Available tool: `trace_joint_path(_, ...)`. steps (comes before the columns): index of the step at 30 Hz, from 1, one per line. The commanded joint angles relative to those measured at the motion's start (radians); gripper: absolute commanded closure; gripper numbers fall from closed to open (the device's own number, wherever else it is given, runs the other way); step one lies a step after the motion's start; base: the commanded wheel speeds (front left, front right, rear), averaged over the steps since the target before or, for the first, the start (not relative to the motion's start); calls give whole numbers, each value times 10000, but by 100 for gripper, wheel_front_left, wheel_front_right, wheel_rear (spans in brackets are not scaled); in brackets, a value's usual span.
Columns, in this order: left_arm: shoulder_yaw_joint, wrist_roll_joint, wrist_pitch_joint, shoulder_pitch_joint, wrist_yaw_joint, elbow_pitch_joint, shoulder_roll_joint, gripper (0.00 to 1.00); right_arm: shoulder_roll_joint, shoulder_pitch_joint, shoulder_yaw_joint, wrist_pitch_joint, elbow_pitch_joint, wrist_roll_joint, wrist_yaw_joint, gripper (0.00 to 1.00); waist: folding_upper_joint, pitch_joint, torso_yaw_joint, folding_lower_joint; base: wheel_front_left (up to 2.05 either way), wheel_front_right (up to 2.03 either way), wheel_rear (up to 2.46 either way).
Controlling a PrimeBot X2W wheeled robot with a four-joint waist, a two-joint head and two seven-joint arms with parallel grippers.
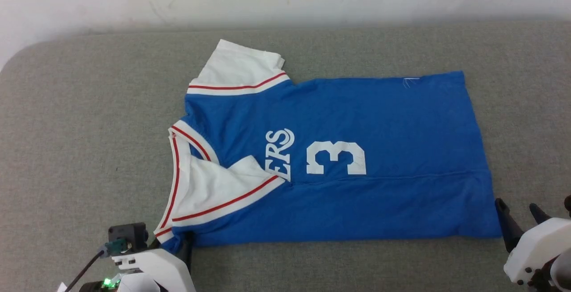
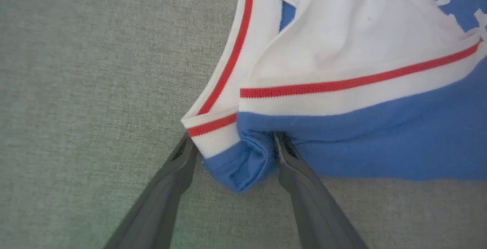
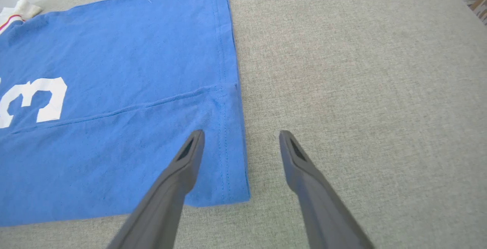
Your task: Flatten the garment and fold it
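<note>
On grey cloth — half-folded blue garment [image 1: 357, 118]

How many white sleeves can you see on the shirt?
2. One sleeve sticks out at the shirt's far edge; the other sleeve is folded onto the blue front, nearer the robot.

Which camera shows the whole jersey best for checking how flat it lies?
The head view: the whole jersey lies in frame, its near edge folded over. The left wrist view gives its trimmed shoulder corner, straddled by the open left pincer; the right wrist view its hem corner beside the open right pincer.
</note>
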State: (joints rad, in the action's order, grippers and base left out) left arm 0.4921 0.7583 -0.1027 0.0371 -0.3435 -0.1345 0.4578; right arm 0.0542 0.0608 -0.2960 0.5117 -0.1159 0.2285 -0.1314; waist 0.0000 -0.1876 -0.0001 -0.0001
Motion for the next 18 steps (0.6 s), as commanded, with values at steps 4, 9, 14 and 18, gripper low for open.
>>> trace_joint_path(4,290,223,-196,57,363,-526,-374,100,-37,-97,-18,163,73,-143,7,0,0,125,57,1,0,0,0)
trace_joint_path(9,350,79,50,105,441,-320,-349,100,-38,-186,-64,386,809,-49,7,0,0,358,325,1,0,0,0)
trace_joint_path(14,368,-43,138,123,382,152,-270,100,-38,-353,-67,493,1456,-18,7,0,0,353,538,1,0,0,0)
trace_joint_path(18,429,-126,74,112,297,642,-197,100,-38,-537,58,580,2200,53,7,5,0,290,707,1,0,0,0)
